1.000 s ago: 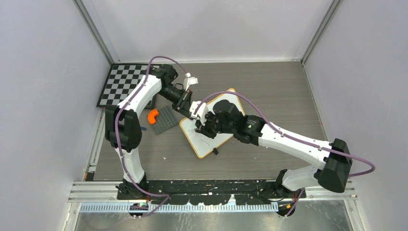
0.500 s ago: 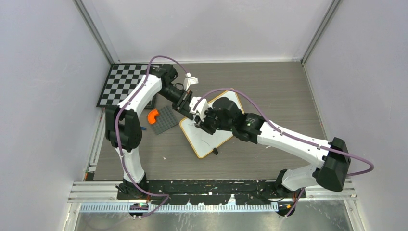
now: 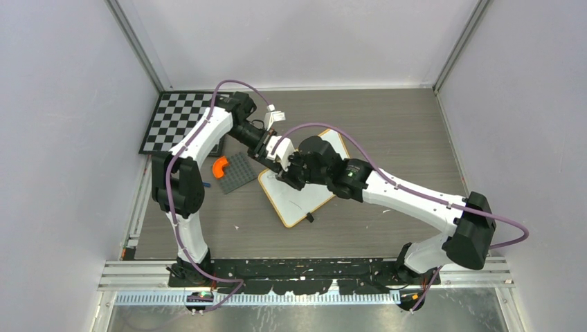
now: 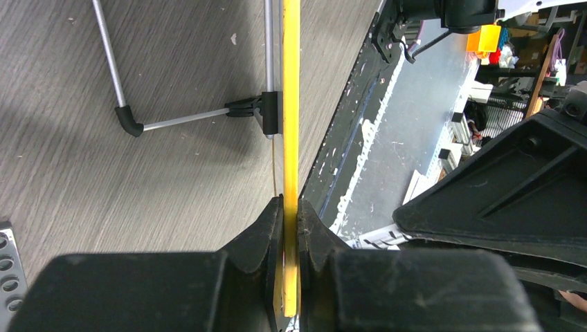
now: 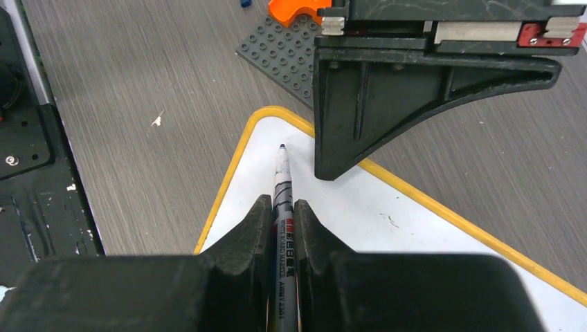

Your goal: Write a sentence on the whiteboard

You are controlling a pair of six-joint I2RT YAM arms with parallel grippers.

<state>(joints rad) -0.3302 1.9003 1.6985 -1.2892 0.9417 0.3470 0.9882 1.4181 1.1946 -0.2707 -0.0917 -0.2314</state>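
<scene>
White board surface lies straight ahead of the marker [image 5: 282,181]: its long axis runs out from the right gripper [image 5: 282,207], whose fingers pinch the barrel, toward a rounded corner of the whiteboard [image 3: 302,200]. Just beside the tip, the left gripper [image 4: 289,216] clamps the yellow frame edge. No blue sentence shows yet. Since a second ago, the right arm has slid toward that corner.

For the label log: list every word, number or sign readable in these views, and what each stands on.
On the marker barrel: red and dark print runs along it, too small and blurred to read.
On the whiteboard: only a few faint stray marks, no readable words.
No other legible text in any view.
</scene>
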